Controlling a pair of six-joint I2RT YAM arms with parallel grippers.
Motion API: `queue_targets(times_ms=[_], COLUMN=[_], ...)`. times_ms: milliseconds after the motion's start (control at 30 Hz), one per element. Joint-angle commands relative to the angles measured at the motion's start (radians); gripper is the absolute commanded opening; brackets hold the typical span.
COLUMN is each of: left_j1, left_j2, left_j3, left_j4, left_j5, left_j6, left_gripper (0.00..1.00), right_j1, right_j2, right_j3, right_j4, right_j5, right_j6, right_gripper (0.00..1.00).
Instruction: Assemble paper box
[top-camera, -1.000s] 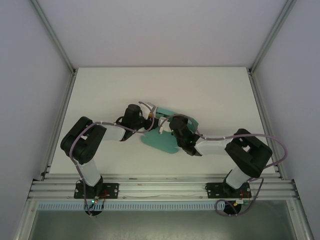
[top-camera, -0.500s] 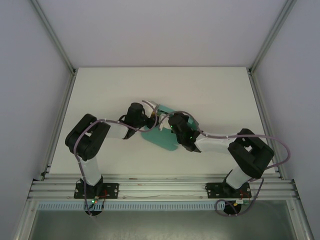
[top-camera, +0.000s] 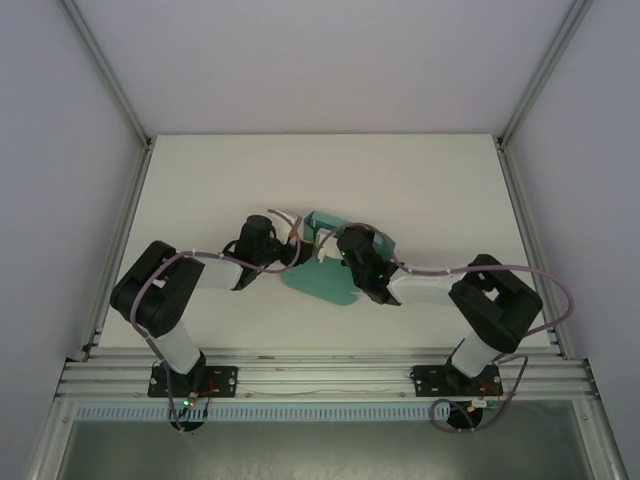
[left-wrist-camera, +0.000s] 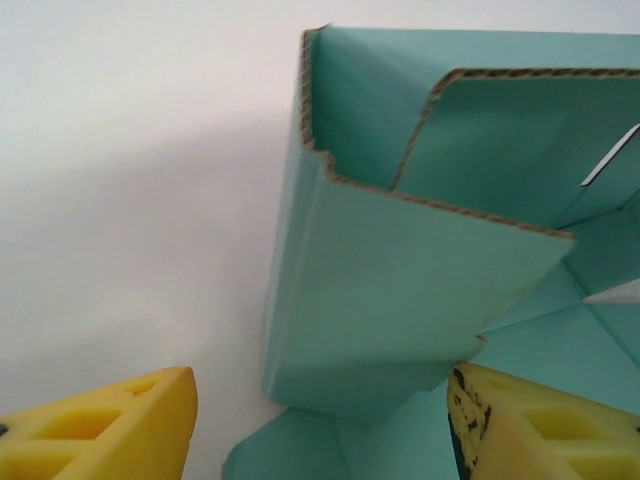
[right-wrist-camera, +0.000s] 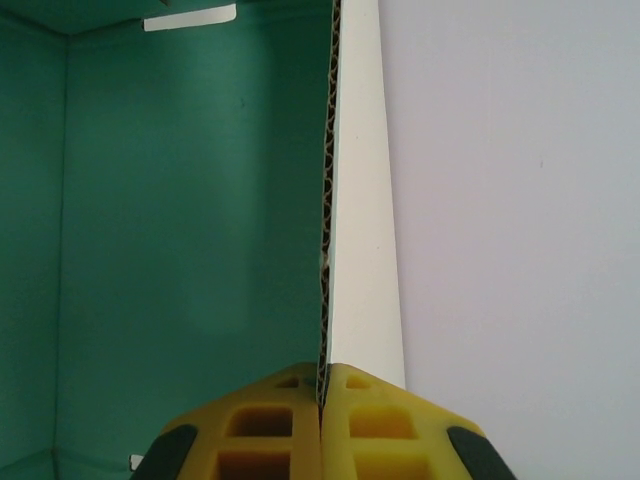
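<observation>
The paper box (top-camera: 322, 283) is a teal cardboard piece lying mid-table between both arms, partly folded, with flaps spread on the table. In the left wrist view one folded-up wall of the paper box (left-wrist-camera: 400, 280) stands between the yellow fingers (left-wrist-camera: 115, 430) of my left gripper (left-wrist-camera: 320, 440), which is open; the right finger sits close beside the wall's lower corner. My left gripper (top-camera: 296, 241) is at the box's left edge. My right gripper (right-wrist-camera: 322, 400) is shut on the top edge of an upright wall of the paper box (right-wrist-camera: 190, 200), teal inside, white outside. From above, my right gripper (top-camera: 331, 250) sits over the box's right part.
The white table (top-camera: 200, 180) has free room at the back and on both sides of the arms. Aluminium posts (top-camera: 112, 90) and side walls enclose it, and a metal rail (top-camera: 320, 375) runs along the near edge.
My left arm has drawn back to the left and its jaws have opened wider beside the folded wall. The right gripper has kept its grip, shifting only slightly.
</observation>
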Motion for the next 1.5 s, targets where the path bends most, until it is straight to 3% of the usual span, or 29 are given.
queue_targets(times_ms=[0,100,167,367,533,667,733,1000,1133,1300,1433,1467], left_j1=[0.025,0.070,0.117,0.169,0.163,0.137,0.130,0.097,0.066,0.021,-0.044,-0.060], left_j2=[-0.013,-0.035,-0.074,-0.151,-0.076,0.005,0.055,0.136,0.171,0.190,0.187,0.187], left_j3=[-0.011,-0.023,-0.072,-0.091,0.031,0.074,0.118,0.179,0.226,0.230,0.222,0.211], left_j4=[0.025,0.057,0.152,0.066,-0.060,-0.057,-0.078,0.007,-0.033,-0.037,-0.065,-0.050], left_j5=[0.071,0.125,0.196,0.128,0.244,0.251,0.260,0.272,0.172,0.014,-0.187,-0.233], left_j6=[-0.017,-0.071,-0.120,-0.101,-0.048,-0.028,-0.029,-0.038,-0.010,0.016,0.061,0.073], left_gripper=[0.69,0.70,0.78,0.88,0.85,0.79,0.72,0.58,0.46,0.23,0.00,0.00], right_j1=[-0.007,-0.007,-0.008,-0.007,-0.007,-0.007,-0.008,-0.010,-0.010,-0.009,-0.010,-0.011], right_j2=[0.031,0.035,0.038,0.031,0.046,0.046,0.049,0.065,0.067,0.057,0.035,0.027], right_j3=[-0.023,-0.020,-0.019,-0.012,0.008,0.014,0.017,0.040,0.055,0.061,0.061,0.061], right_j4=[-0.014,-0.002,0.004,-0.013,-0.023,-0.031,-0.040,-0.091,-0.131,-0.146,-0.157,-0.159], right_j5=[-0.034,-0.030,-0.016,-0.026,-0.028,-0.046,-0.058,-0.098,-0.119,-0.119,-0.110,-0.109], right_j6=[-0.050,-0.067,-0.079,-0.071,-0.067,-0.054,-0.050,-0.038,-0.028,-0.003,0.044,0.060], right_gripper=[0.00,0.00,0.00,0.00,0.00,0.00,0.00,0.00,0.00,0.00,0.00,0.00])
